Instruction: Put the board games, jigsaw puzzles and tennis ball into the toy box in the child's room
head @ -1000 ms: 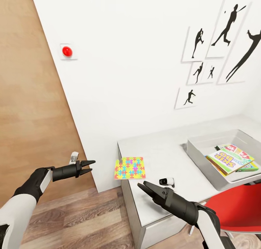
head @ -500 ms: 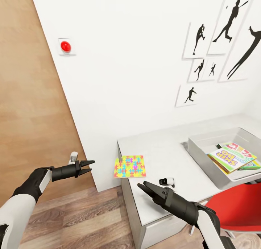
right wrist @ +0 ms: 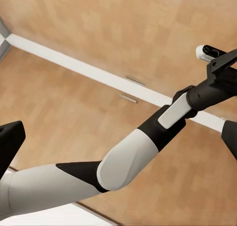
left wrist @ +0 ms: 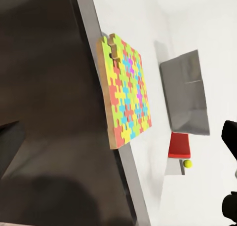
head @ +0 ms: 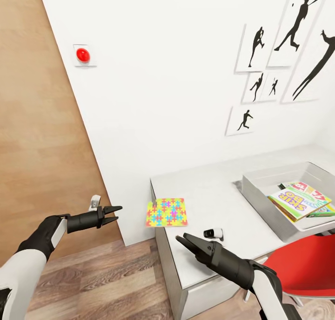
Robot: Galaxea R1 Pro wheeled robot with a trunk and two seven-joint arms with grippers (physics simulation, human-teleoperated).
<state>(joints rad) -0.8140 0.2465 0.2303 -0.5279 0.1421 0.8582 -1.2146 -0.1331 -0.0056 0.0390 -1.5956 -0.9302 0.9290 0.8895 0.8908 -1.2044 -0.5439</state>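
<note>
Hovering nearest to you, your right gripper (head: 185, 240) sat low over the front of the long table with the pale grey-white top (head: 209, 194), its two dark fingers spread apart and clamped on nothing. Your left gripper (head: 115, 214) was out to the left, off the table's end above the wood-plank floor (head: 107, 278), its slim black fingers also parted and empty. From the right wrist view you could see your left arm's white and black forearm (right wrist: 123, 162) stretched across the light wooden cabinet doors.

Just beyond your right gripper, your right arm's small white and black wrist camera showed against the tabletop. Past that, the thin flat jigsaw puzzle of yellow, pink, blue and green interlocking pieces (head: 167, 212) lay flat at the table's left edge, one side overhanging the edge slightly; your left wrist view showed the same puzzle (left wrist: 126, 93) along that edge.

Further right, the wide shallow light-grey toy box (head: 265, 180) stood on the table, with bright flat board games (head: 298, 200) stacked inside it, a yellow-green one with big letters on top. A red chair seat (head: 302, 266) was tucked in front of it.

On the white wall behind, you had black silhouette sports pictures (head: 279, 45) to the right and a round red button on a white plate (head: 83, 55) to the left, beside a wooden door panel (head: 37, 138)
</note>
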